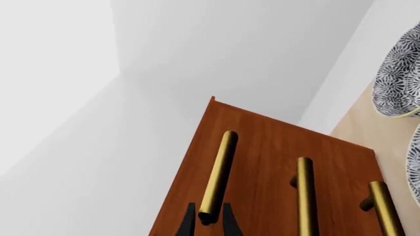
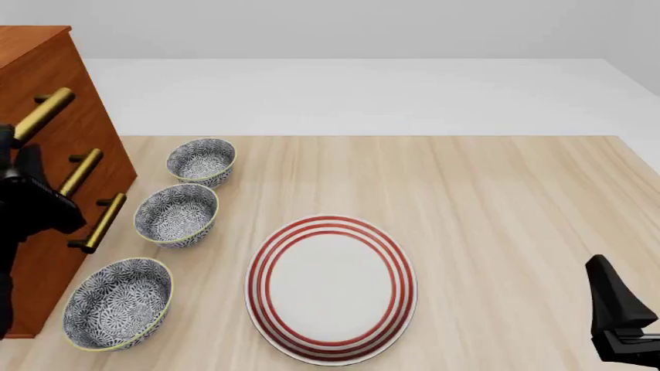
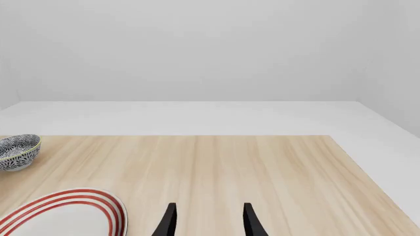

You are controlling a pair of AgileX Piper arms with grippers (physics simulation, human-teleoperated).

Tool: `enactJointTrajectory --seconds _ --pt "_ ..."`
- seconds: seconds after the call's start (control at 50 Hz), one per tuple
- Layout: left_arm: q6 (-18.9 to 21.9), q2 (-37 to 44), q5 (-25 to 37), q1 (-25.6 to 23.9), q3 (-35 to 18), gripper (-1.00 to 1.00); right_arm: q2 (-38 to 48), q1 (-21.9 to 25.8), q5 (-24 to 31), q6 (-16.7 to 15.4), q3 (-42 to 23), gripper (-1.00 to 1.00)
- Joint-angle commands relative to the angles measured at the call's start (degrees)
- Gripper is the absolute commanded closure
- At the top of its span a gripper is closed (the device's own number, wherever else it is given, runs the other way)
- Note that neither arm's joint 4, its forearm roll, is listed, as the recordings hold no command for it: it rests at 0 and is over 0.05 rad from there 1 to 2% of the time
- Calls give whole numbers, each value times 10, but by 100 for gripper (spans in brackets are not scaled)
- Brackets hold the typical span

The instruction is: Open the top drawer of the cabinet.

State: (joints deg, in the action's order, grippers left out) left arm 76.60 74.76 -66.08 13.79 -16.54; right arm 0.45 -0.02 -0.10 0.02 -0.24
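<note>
Leftmost on the pale wooden table [image 2: 495,201] stands the tall reddish-brown wooden cabinet [image 2: 42,69], three brass bar handles stacked down its front. Its top drawer [image 1: 259,132] looks flush with the two below, as far as the left wrist view shows. The left gripper [image 1: 208,221] has its dark fingers straddling that drawer's brass handle [image 1: 220,172], near or touching its end. The right gripper [image 3: 206,221] hovers apart over bare table, holding nothing.

Reddish-brown wood-grain cabinet [image 2: 46,85] with a satin sheen, polished brass bar handles [image 1: 219,174], pale matt wooden table [image 2: 495,201], glossy patterned bowls [image 2: 176,214], and smooth red-ringed plate [image 2: 330,287].
</note>
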Motion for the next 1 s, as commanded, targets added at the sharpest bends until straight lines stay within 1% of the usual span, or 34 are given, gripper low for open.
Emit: enactJointTrajectory --seconds 0.02,0.16,0.26,0.64,1.0 --pt "6 7 5 -6 6 100 0 0 0 0 0 -100" --pt "7 13 -1 -10 9 100 0 0 0 0 0 -100" --pt "11 6 10 -19 7 100 0 0 0 0 0 -100" --pt "25 5 13 -42 2 100 0 0 0 0 0 -100" --pt "40 -16 43 -71 -8 100 0 0 0 0 0 -100"
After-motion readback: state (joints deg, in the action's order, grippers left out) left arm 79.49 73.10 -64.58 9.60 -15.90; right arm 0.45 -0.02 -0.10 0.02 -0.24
